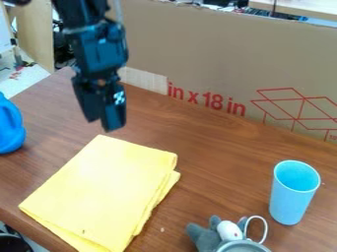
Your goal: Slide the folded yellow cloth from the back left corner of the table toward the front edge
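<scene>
**Black robot gripper above one folded yellow cloth on a brown wooden table**

One black gripper [103,124] hangs at the upper left, just beyond the far corner of the single yellow cloth [102,184] in view. How far open it is cannot be told; nothing is seen in its hold. The cloth lies flat at lower left, its folded layers showing along the right side, its lower left side near the edge of the table [217,172].

One light blue cup [290,197] stands upright at right, well apart from the cloth, with wood surface between them. At bottom center, near the cup, are one gray plush toy [204,236], one white loop [265,227] and one round gray rim [242,246], partly cut off. One darker blue object [9,127] is cut off at the left edge. One cardboard panel [217,59] with red print borders the table's far side; bare wood runs in front of it.
</scene>
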Action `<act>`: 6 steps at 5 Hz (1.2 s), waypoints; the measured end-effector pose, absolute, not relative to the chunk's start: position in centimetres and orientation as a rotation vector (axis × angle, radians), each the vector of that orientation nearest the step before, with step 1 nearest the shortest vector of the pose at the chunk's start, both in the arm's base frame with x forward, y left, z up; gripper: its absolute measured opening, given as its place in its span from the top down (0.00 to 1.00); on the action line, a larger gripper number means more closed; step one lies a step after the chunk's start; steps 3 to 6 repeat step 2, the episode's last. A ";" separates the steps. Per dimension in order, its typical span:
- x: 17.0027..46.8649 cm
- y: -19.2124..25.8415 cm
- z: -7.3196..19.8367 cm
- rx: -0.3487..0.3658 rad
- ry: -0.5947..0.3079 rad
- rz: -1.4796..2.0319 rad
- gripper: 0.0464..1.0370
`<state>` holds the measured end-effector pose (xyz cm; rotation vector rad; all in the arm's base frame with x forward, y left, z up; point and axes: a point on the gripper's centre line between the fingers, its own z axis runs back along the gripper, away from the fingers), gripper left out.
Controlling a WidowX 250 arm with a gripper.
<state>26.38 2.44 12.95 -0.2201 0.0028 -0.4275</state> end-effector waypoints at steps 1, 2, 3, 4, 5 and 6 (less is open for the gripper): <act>25.1 1.7 15.1 -0.147 -0.093 -0.455 0.04; 24.2 0.8 15.7 -0.091 -0.122 -0.435 0.04; 24.2 0.8 15.7 -0.091 -0.122 -0.435 0.04; 24.2 0.8 15.7 -0.091 -0.122 -0.435 0.04; 24.2 0.8 15.7 -0.091 -0.122 -0.435 0.04; 24.2 0.8 15.7 -0.091 -0.122 -0.435 0.04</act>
